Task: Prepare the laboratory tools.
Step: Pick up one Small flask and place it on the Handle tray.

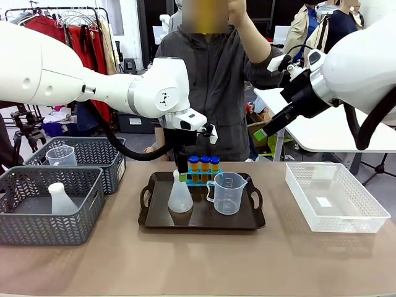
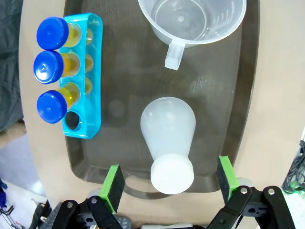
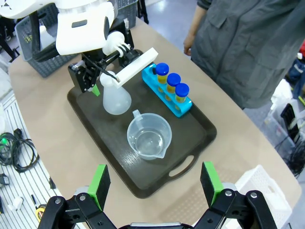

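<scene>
The conical flask stands upright on the dark tray beside the beaker and tube rack; the left gripper hovers spread above its mouth, while the right gripper waits open, clear of the worktop

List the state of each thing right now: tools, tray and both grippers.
Flask: upright on tray, ungrasped.
Beaker: upright, empty, on tray.
Rack: three capped tubes, one hole empty.
Tray: flat on table.
Left gripper: open, above the flask.
Right gripper: open, raised, holding nothing.
</scene>
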`<state>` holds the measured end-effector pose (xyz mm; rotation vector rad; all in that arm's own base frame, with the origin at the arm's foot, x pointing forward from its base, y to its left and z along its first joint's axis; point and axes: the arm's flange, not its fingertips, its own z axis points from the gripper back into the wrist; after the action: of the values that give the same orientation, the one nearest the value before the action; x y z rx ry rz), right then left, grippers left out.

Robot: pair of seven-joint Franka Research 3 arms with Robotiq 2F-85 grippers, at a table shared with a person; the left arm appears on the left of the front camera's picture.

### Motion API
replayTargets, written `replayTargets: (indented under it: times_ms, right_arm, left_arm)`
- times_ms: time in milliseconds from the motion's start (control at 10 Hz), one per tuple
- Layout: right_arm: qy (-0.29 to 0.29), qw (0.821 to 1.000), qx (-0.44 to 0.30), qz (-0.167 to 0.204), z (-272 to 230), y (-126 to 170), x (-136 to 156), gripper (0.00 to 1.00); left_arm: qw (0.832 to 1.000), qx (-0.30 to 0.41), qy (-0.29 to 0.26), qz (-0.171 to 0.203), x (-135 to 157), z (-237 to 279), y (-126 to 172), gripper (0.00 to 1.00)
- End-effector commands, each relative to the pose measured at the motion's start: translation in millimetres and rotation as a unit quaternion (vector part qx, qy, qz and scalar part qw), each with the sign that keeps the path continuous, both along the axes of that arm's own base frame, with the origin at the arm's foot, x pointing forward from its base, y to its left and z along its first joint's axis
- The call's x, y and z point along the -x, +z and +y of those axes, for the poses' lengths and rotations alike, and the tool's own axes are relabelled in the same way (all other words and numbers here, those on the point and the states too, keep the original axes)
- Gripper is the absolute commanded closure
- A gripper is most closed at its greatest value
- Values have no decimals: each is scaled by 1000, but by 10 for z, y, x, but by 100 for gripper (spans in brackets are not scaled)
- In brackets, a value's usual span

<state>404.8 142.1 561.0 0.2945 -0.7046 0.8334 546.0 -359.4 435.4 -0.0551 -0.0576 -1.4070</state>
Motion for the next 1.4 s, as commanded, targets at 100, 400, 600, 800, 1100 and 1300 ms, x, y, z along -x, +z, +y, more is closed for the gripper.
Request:
replayTargets:
  times_ms: [100,400,600,800,1100,1300]
  right_arm:
    - [4,1000,-6,1,-6,11,4,0]
    - [4,1000,-6,1,-6,11,4,0]
    - [4,1000,-6,1,-6,11,4,0]
    - [4,1000,-6,1,-6,11,4,0]
    - [4,1000,-6,1,-6,11,4,0]
    - [4,1000,-6,1,-6,11,4,0]
  left_arm:
    - [1000,6,-9,11,122,127,174,0]
    - [998,37,-44,14,342,367,502,0]
    - [995,71,-61,-19,483,650,804,0]
    - [992,97,-66,-45,576,882,1004,0]
    - [983,152,-81,-67,718,1208,1211,0]
    - [979,171,-76,-85,729,1407,1334,0]
